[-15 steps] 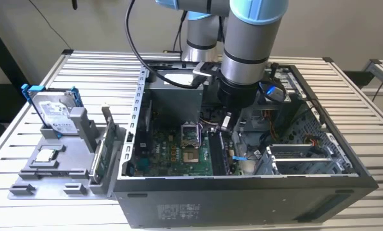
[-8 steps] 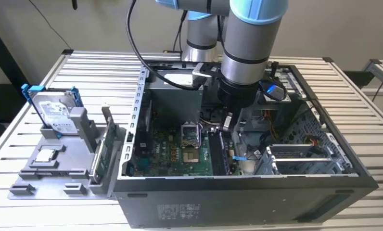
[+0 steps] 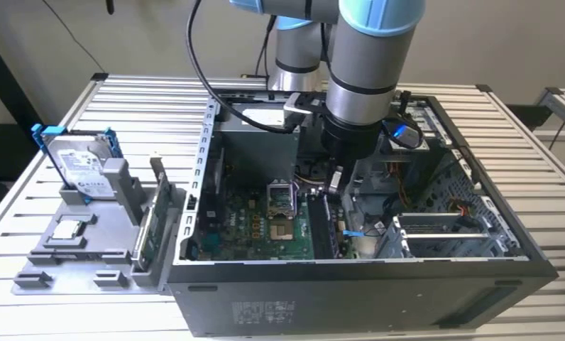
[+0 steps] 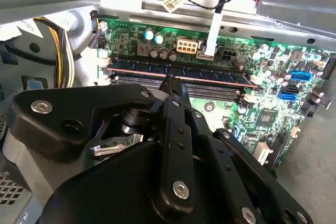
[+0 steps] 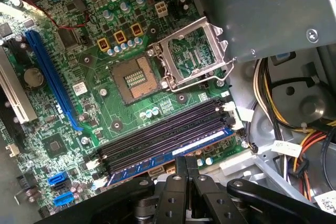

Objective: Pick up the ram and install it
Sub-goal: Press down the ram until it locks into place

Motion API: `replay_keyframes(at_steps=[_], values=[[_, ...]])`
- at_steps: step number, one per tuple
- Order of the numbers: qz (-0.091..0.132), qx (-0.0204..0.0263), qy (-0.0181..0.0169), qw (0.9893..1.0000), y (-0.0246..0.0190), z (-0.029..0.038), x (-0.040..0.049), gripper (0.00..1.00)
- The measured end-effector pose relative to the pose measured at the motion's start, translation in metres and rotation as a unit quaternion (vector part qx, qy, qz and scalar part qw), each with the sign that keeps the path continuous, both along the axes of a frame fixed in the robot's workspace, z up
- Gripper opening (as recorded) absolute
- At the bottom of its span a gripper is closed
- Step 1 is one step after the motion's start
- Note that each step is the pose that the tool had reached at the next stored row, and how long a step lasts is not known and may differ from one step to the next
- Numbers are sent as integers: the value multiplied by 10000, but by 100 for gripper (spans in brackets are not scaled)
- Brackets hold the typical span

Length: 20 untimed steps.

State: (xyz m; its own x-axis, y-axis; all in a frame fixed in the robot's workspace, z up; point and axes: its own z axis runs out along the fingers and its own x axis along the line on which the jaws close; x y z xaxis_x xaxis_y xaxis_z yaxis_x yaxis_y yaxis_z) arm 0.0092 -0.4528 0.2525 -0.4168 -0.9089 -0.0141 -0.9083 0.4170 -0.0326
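Silver slats are forming the surface (image 3: 55, 128) on which everything is being carried. At the exterior view's left, a grey holder (image 3: 84, 245) is being occupied by a hard drive with blue rails (image 3: 81, 162), standing upright, and by a wide green expansion card (image 3: 152, 220) held on edge just beside the computer case (image 3: 358, 298). Further right, the open case is being entered from above by the arm (image 3: 363, 64), whose end effector (image 3: 336, 179) is being held low over the motherboard (image 3: 254, 227), right above the memory slots. In the second wrist view the ram (image 4: 178, 73) is being shown lying along the outermost slot, with the black end effector (image 4: 171, 85) positioned directly over its upper edge; the fingers are being held close together there, and they are not pinching the stick, and whether they are touching it cannot be told. In the first wrist view the ram (image 5: 173, 150) is being seen as a blue-labelled strip in the slot nearest the end effector (image 5: 185, 163), beside empty black slots (image 5: 163, 132) and the open processor socket (image 5: 139, 77). Yellow and black cables (image 5: 268, 93) are being seen just beside the board's right corner.
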Motion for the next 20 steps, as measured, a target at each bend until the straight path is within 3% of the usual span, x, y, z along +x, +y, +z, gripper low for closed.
replay_keyframes(at_steps=[6, 11, 17, 20], values=[[4, 3, 1, 10000, -1, 1, -1, 11], [316, 10, 0, 9995, -1, -13, 0, 11], [729, 9, 1, 9973, -2, -52, 0, 11], [943, 9, 1, 9955, -3, -76, 0, 11]])
